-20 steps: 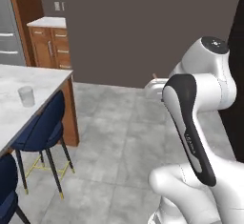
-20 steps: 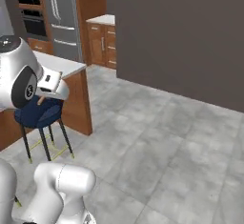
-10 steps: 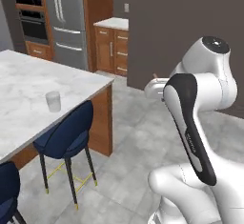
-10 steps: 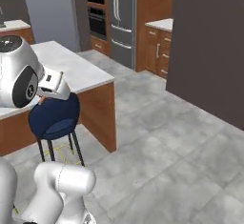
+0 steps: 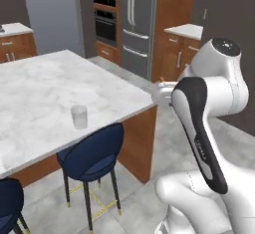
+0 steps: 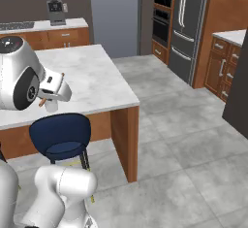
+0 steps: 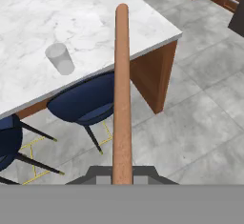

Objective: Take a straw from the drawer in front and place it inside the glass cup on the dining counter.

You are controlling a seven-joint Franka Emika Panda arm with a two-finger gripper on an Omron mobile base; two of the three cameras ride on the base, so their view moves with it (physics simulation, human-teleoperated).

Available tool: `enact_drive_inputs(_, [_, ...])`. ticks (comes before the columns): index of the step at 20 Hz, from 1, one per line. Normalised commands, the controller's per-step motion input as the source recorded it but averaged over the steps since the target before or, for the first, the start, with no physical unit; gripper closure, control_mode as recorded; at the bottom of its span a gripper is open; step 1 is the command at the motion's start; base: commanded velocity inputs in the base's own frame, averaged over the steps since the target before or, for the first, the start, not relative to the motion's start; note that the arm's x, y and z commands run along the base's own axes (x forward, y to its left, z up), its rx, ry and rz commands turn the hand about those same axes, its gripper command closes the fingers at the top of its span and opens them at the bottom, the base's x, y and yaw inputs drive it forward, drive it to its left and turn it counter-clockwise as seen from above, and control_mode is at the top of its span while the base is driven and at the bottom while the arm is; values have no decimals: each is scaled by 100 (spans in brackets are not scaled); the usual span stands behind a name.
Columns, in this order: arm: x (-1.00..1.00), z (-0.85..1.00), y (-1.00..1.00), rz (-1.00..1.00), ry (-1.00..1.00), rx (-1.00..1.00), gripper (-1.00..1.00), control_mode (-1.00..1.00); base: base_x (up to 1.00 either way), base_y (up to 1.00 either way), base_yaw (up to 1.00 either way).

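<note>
The desk (image 5: 45,86), a big white marble island on a brown wood base, lay ahead of the end effector (image 7: 122,176) and lower than it. A navy stool (image 7: 86,101) stood at the desk edge, beneath and a little ahead of the end effector. The straw (image 7: 122,94), a reddish-brown stick, was pinched between the closed fingers and pointed straight away from them, over the stool toward the desk edge. The glass cup (image 7: 60,58) stood upright on the desk near that edge, ahead of the end effector and apart from the straw tip.
</note>
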Motion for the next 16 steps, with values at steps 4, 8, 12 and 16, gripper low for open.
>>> enact_drive_inputs(4, [0, 0, 0, 0, 0, 0, 100, 100, 100, -24, 56])
enact_drive_inputs(8, [0, 0, 0, 0, 0, 0, 100, 100, 100, -4, 46])
enact_drive_inputs(12, [0, 0, 0, 0, 0, 0, 100, 100, 100, 0, 39])
enact_drive_inputs(16, [0, 0, 0, 0, 0, 0, 100, 100, 82, 0, 47])
